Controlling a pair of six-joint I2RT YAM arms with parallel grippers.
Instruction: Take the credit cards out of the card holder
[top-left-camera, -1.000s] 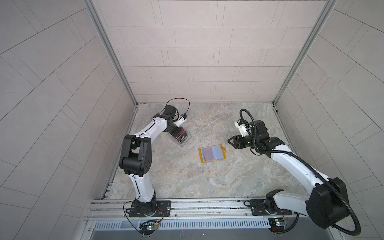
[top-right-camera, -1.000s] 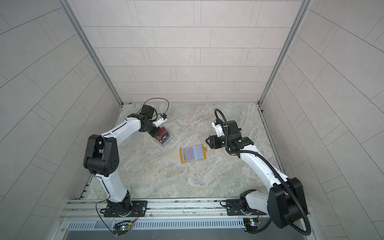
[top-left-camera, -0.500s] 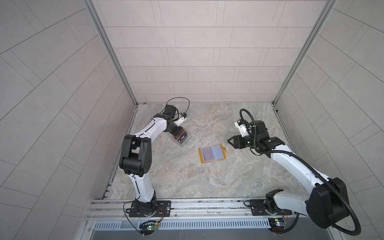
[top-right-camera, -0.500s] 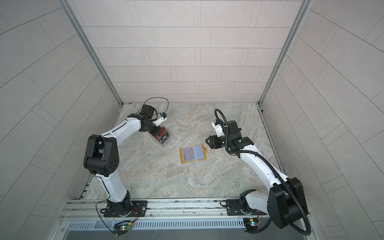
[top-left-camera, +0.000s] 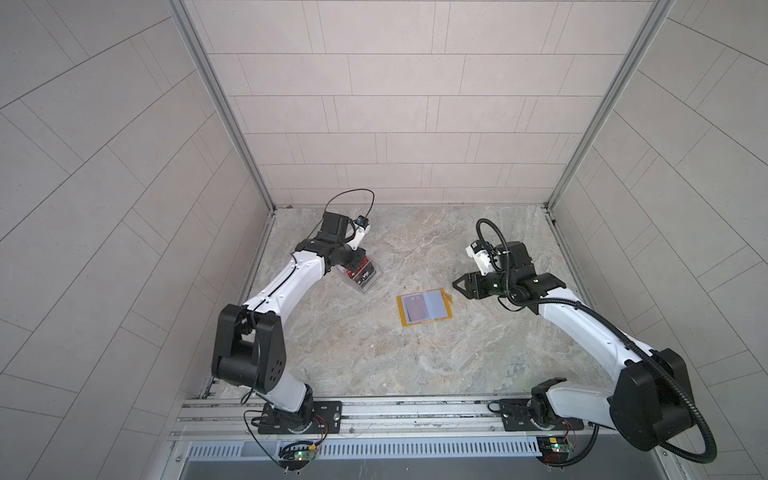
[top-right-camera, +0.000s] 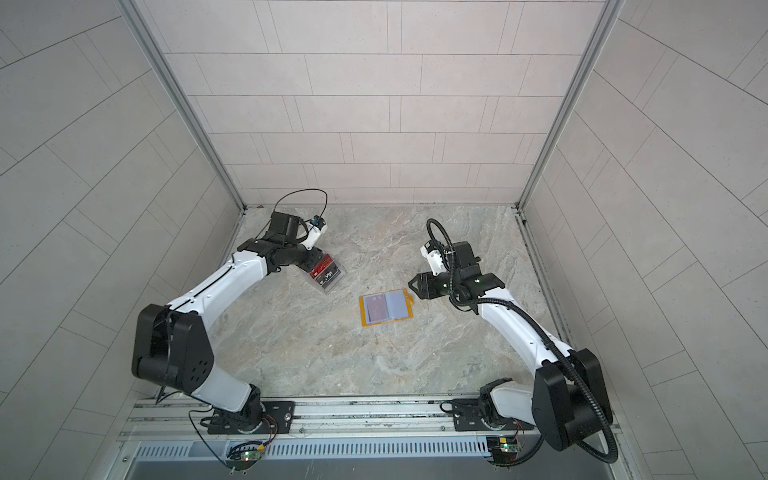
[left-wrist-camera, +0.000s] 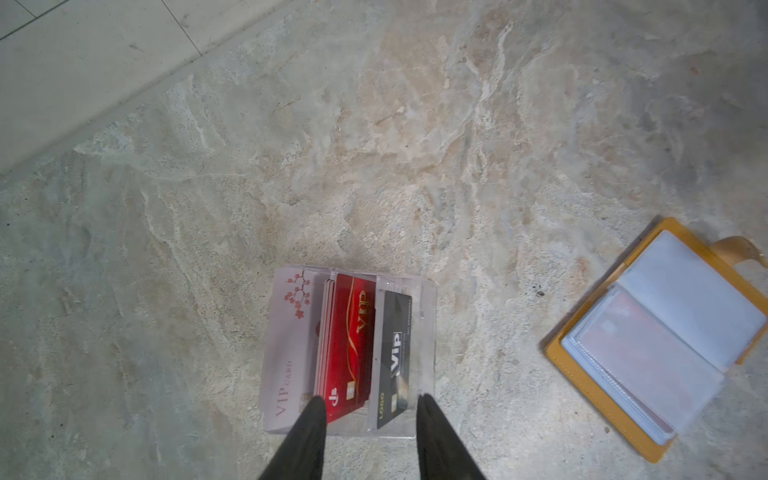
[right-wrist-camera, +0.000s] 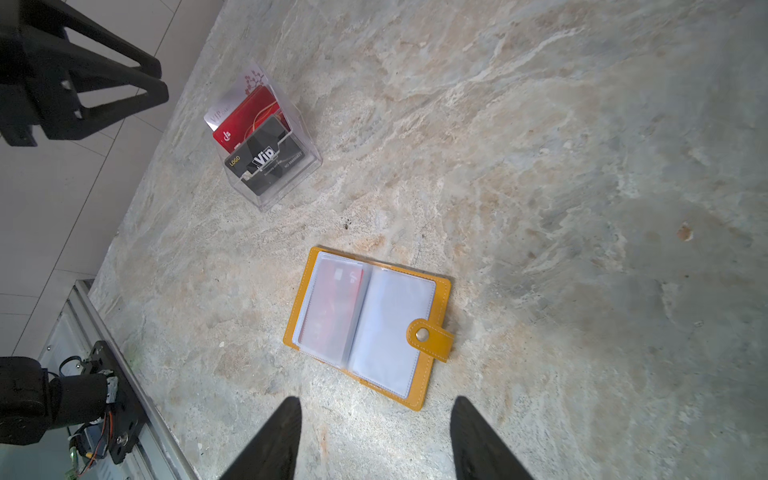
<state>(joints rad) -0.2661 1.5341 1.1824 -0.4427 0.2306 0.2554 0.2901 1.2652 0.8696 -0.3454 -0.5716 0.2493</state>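
The mustard-yellow card holder lies open on the stone floor, mid-scene in both top views. A red credit card shows through its clear sleeve on one page; the other page looks blank. Several credit cards stand in a clear plastic box: a whitish one with pink blossoms, a red VIP one, a black VIP one. My left gripper hangs open just over that box, gripping nothing. My right gripper is open beside the holder's snap tab, above the floor.
The clear box stands at the back left close to the side wall. A rail with both arm bases runs along the front edge. Bare stone floor lies between the holder and the rail.
My left gripper's jaws have spread apart above the clear box. My left arm has visibly shifted, my right arm slightly, and the card holder lies where it was.
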